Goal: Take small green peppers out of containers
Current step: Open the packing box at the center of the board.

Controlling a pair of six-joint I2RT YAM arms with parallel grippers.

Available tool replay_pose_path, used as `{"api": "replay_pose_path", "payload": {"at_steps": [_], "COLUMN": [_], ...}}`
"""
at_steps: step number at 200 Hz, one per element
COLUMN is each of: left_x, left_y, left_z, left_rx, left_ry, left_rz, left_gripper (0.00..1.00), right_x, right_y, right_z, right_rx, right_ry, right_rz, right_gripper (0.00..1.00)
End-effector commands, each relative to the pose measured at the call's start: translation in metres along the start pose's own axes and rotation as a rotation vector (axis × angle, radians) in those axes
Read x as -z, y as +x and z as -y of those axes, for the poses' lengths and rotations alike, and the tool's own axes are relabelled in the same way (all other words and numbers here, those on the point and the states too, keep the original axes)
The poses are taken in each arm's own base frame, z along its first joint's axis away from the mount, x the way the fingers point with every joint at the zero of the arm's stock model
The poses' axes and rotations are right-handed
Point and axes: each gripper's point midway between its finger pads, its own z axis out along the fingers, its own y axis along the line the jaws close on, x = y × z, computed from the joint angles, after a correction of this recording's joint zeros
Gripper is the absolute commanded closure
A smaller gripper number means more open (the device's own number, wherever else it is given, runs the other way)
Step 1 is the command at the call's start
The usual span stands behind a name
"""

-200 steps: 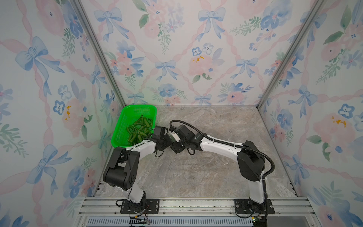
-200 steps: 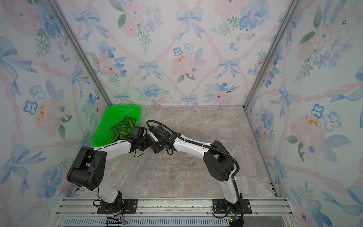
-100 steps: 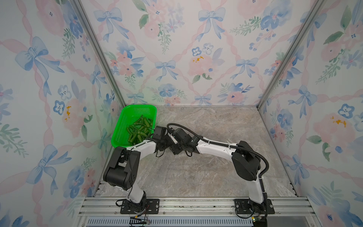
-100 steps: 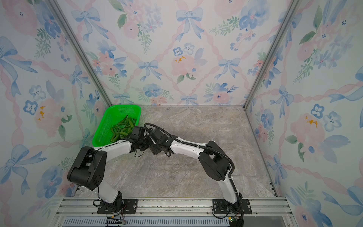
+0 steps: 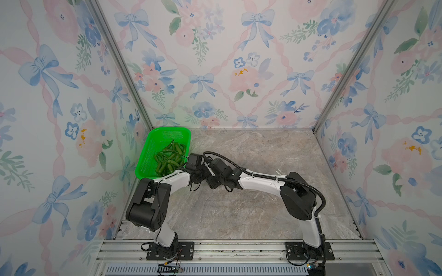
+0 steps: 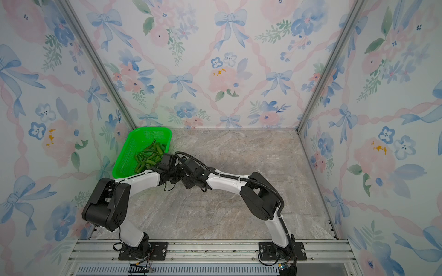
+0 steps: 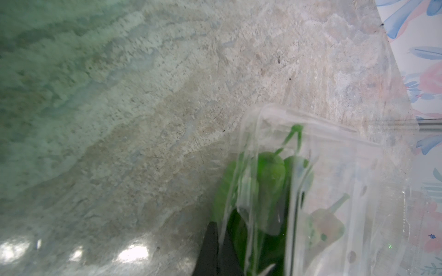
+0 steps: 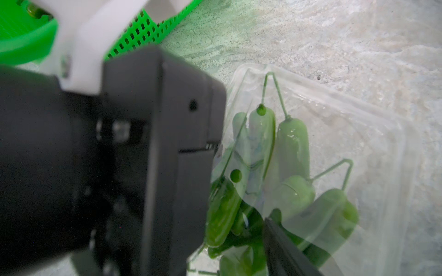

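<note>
The left end effector [image 7: 215, 243] has its fingers pressed together, and in its wrist view they seem to pinch the thin edge of a clear clamshell container [image 7: 334, 167], which stands lifted and tilted in front of the camera. Of the right end effector [image 5: 211, 175] I see only one dark finger [image 8: 284, 248], lying against the plastic. The jaws seem to stand wide, but I cannot tell if they are free or closed around the box. Inside the container lie several small green peppers [image 8: 291, 143], packed side by side with their thin stems pointing to one end. The two arms meet just beside the near corner of the bright green basket [image 5: 153, 153], where a heap of loose peppers [image 5: 171, 159] already lies. Around it is the marbled desk [image 5: 251, 155]. I judge that the step in hand is to open this box and empty it into the basket. To do it well, the pinching side should hold firmly but without crushing, because such thin plastic bends and slips easily. The other side should take the free flap and pull it away slowly. The opening should be above the basket rim before the box is tipped further, since glossy peppers will probably slide out all together, and a bent stem may catch on the plastic.
</note>
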Motion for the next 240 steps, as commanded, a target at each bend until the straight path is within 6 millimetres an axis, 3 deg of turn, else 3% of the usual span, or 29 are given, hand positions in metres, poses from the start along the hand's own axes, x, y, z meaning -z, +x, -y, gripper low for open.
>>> {"api": "replay_pose_path", "payload": {"at_steps": [1,32,94,163,240], "left_x": [-0.003,-0.004,-0.003,-0.005,-0.006], "left_y": [0.002,0.002,0.002,0.003,0.005], "left_z": [0.002,0.001,-0.002,-0.006,-0.013], "left_rx": [0.017,0.016,0.018,0.014,-0.002], "left_ry": [0.003,0.0,0.0,-0.008,-0.026], "left_rz": [-0.013,-0.016,-0.013,-0.019,-0.019], "left_gripper": [1.0,1.0,1.0,1.0,1.0], "right_x": [-0.01,-0.011,-0.011,-0.008,-0.001], "right_y": [0.055,0.065,0.079,0.088,0.075], "right_z": [-0.001,0.002,0.023,0.041,0.049], "right_rx": [-0.003,-0.001,0.027,0.067,0.071], "right_ry": [0.009,0.028,0.121,0.255,0.306], "right_rz": [-0.155,-0.172,-0.212,-0.244,-0.216], "right_gripper": [0.3,0.31,0.44,0.81,0.98]}}
